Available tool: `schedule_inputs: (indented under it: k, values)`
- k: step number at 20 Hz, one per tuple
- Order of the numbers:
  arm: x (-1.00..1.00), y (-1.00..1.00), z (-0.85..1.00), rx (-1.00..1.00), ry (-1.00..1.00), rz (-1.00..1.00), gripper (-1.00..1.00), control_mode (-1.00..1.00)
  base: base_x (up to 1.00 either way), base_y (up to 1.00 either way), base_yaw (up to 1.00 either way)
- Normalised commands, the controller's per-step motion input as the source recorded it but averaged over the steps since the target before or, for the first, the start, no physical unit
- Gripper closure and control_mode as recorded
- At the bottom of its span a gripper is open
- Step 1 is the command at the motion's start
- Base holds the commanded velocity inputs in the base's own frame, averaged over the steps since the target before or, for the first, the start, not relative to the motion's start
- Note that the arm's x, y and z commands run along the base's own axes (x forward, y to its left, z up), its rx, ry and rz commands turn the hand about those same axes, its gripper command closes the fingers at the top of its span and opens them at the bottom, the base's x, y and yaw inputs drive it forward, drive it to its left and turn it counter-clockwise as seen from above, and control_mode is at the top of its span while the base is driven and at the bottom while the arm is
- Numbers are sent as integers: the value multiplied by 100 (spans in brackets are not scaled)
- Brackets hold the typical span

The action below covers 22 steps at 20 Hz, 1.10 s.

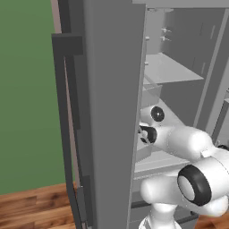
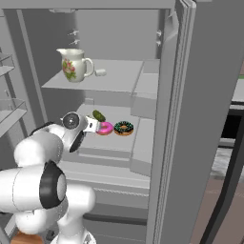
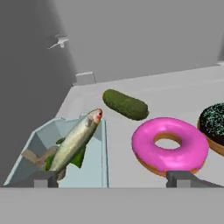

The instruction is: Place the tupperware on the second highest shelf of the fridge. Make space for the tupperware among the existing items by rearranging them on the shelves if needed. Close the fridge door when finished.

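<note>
In the hand view the pale teal tupperware (image 3: 93, 161), with a pale, red-headed fish and green leaves inside, rests on the second highest shelf (image 3: 175, 94) at its left end, against the fridge wall. My gripper (image 3: 113, 179) is open just behind it, one fingertip at the container's near edge, nothing held. To the right lie the green pickle piece (image 3: 125, 104), the pink donut (image 3: 169, 144) and the chocolate donut (image 3: 214, 124). From the right base view my gripper (image 2: 93, 125) reaches into the fridge (image 2: 205, 119) at that shelf (image 2: 114, 113), beside the pink donut (image 2: 104, 127).
The cream floral jug (image 2: 74, 64) and a small white piece (image 2: 100, 72) sit on the shelf above. The chocolate donut (image 2: 123, 127) and pickle (image 2: 98, 115) lie right of the hand. Both fridge doors stand open; the left door (image 1: 112, 112) blocks much of the left base view.
</note>
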Motion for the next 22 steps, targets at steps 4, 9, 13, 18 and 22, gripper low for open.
schedule_inputs:
  k: [4,9,13,18,22]
  values:
    - [-94,-50,92,0,0,0,-100,-100,0,0,0]
    - [-100,-35,100,-5,15,-1,-100,-100,0,0,0]
    - [-100,-24,96,-10,27,-5,-100,-100,0,0,0]
    - [-96,0,47,-8,6,3,-100,-100,0,0,0]
    - [-83,1,50,-7,1,7,-100,-100,0,0,0]
